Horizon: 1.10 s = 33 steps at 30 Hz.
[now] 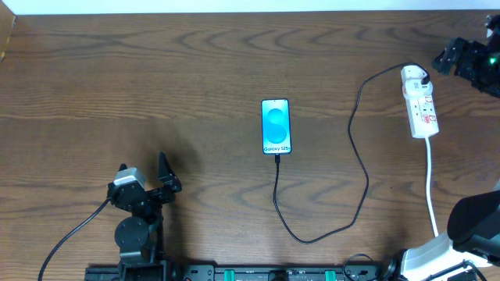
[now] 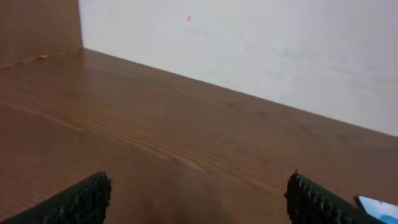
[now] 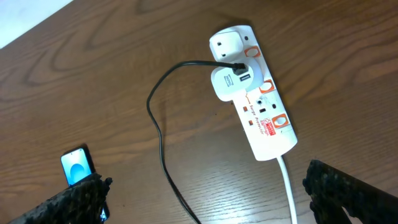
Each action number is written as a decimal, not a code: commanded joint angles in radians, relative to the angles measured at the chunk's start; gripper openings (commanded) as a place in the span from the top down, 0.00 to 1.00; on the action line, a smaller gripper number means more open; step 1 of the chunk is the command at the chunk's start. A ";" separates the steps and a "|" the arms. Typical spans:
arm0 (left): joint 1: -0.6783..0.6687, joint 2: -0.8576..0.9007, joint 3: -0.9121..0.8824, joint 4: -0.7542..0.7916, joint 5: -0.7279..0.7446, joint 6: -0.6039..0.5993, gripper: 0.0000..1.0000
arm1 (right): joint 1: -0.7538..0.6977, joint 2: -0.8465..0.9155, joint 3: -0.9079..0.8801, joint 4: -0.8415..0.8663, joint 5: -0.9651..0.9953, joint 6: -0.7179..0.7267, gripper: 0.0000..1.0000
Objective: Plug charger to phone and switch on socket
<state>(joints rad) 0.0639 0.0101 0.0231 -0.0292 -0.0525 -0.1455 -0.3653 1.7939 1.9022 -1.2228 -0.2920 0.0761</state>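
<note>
The phone (image 1: 276, 126) lies flat mid-table with its blue screen lit; it also shows in the right wrist view (image 3: 78, 165) and at the left wrist view's corner (image 2: 379, 204). The black charger cable (image 1: 364, 176) runs from the phone's near end, where its tip meets the edge, loops forward and climbs to the white adapter (image 3: 229, 84) on the socket (image 1: 419, 101). My right gripper (image 1: 447, 59) hovers open just beyond the socket (image 3: 261, 112), holding nothing (image 3: 208, 186). My left gripper (image 1: 169, 173) rests open at the front left, empty (image 2: 198, 186).
The socket's white cord (image 1: 430, 187) runs toward the table's front right. A white wall borders the table's far edge (image 2: 249, 50). Arm bases and a black rail (image 1: 258, 273) line the front edge.
</note>
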 commanded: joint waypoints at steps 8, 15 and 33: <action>0.005 -0.009 -0.019 -0.045 0.042 0.085 0.10 | 0.000 -0.008 0.001 -0.001 -0.005 0.009 0.01; 0.005 -0.006 -0.019 -0.045 0.042 0.085 0.10 | 0.000 -0.008 0.001 -0.001 -0.005 0.009 0.01; 0.005 -0.006 -0.019 -0.044 0.042 0.085 0.10 | 0.000 -0.008 0.001 -0.001 -0.005 0.009 0.01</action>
<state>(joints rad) 0.0639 0.0101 0.0242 -0.0338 -0.0200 -0.0765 -0.3653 1.7939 1.9022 -1.2228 -0.2916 0.0761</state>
